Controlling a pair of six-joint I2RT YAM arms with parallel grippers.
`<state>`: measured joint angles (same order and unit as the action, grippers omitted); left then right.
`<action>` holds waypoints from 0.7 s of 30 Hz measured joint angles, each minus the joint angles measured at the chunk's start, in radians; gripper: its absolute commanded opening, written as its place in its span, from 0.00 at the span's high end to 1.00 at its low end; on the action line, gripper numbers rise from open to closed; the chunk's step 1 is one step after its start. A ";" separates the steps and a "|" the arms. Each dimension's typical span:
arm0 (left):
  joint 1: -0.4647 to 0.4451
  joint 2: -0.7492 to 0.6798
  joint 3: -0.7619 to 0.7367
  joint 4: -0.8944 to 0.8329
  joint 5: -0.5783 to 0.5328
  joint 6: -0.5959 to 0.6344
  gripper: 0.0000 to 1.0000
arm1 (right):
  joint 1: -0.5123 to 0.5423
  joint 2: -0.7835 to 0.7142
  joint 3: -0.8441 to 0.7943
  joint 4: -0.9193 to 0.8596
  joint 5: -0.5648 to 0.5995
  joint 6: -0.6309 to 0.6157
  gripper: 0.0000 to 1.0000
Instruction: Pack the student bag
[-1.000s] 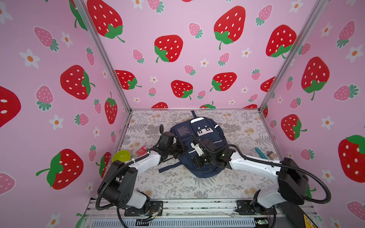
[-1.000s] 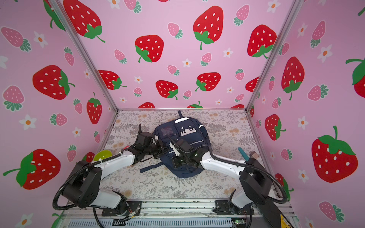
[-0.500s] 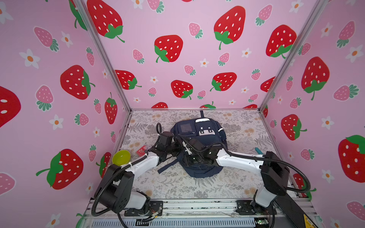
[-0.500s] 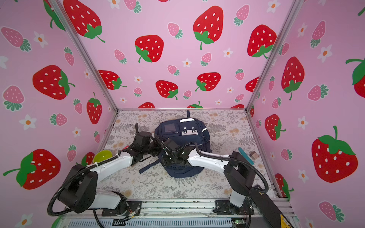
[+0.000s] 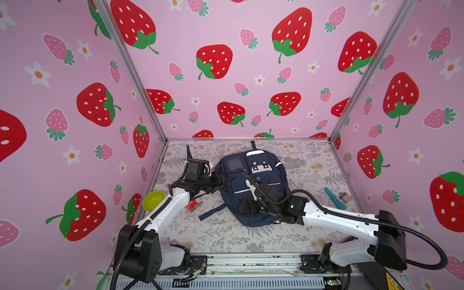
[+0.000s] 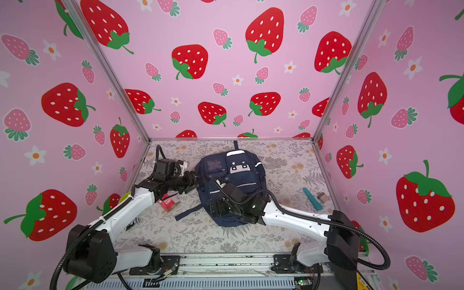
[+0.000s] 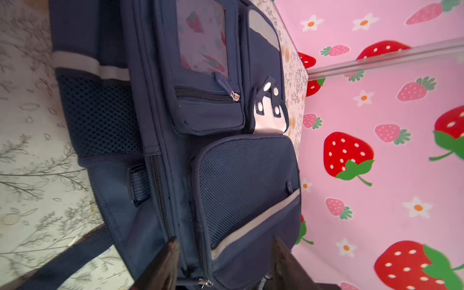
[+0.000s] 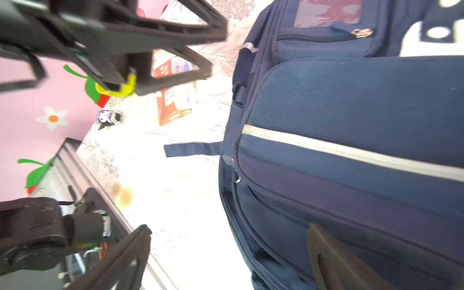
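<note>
- The student bag [image 5: 253, 185] [image 6: 233, 180] lies flat, front up, at the centre of the floral surface [image 5: 226, 241] in both top views. Its loop [image 5: 253, 145] points to the back wall, and the right arm covers its lower edge.
- The left tool [image 5: 221, 179] [image 6: 197, 179] sits at the bag's left side. From above it is too dark for us to read.
- In the left wrist view the left tool [image 7: 226, 244] shows two fingers [image 7: 170, 261] spread apart at the bottom edge, cut off by the frame. The bag's zipped side lies between them, and we cannot tell whether they touch the fabric.
- The right tool [image 5: 242, 208] [image 8: 231, 227] is spread wide at the bag's lower left corner, pinching nothing. One finger is over the bag and the other over bare surface, both cropped.
- A yellow-green bowl [image 5: 153, 200] sits at the surface's left edge. In a top view it [image 6: 125, 197] is mostly hidden behind the left arm.
- A red packet [image 5: 192, 205] lies between that arm and the bag's loose strap [image 5: 211, 214]. Its print is blurred.
- A teal stick [image 5: 334, 198] and a brown block [image 5: 344, 197] lie near the right wall, too small for us to name.
- A purple-and-white thing [image 8: 110, 117] is washed out by glare.
</note>
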<state>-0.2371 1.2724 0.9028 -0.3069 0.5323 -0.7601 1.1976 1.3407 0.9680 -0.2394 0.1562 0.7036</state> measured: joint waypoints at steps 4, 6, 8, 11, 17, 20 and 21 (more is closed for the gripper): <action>0.034 -0.076 0.030 -0.134 -0.092 0.115 0.35 | 0.007 -0.041 -0.005 -0.079 0.119 0.043 0.00; 0.062 -0.112 0.035 -0.196 -0.147 0.163 0.34 | 0.007 -0.053 -0.005 -0.124 0.188 0.072 0.00; 0.097 -0.148 0.037 -0.252 -0.207 0.201 0.33 | 0.006 -0.063 -0.007 -0.155 0.249 0.093 0.00; 0.153 -0.208 0.037 -0.317 -0.306 0.256 0.31 | 0.006 -0.134 -0.068 -0.142 0.326 0.122 0.00; 0.223 -0.292 0.002 -0.364 -0.455 0.318 0.23 | 0.003 -0.328 -0.222 -0.056 0.352 0.110 0.00; 0.251 -0.254 -0.005 -0.382 -0.473 0.320 0.23 | -0.016 -0.355 -0.230 -0.010 0.325 0.083 0.02; 0.264 -0.228 -0.005 -0.386 -0.473 0.320 0.23 | -0.030 -0.353 -0.230 0.008 0.304 0.071 0.03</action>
<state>0.0265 1.0443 0.8978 -0.6926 0.0597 -0.4404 1.1679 0.9878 0.7380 -0.2314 0.4599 0.7750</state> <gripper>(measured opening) 0.770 0.989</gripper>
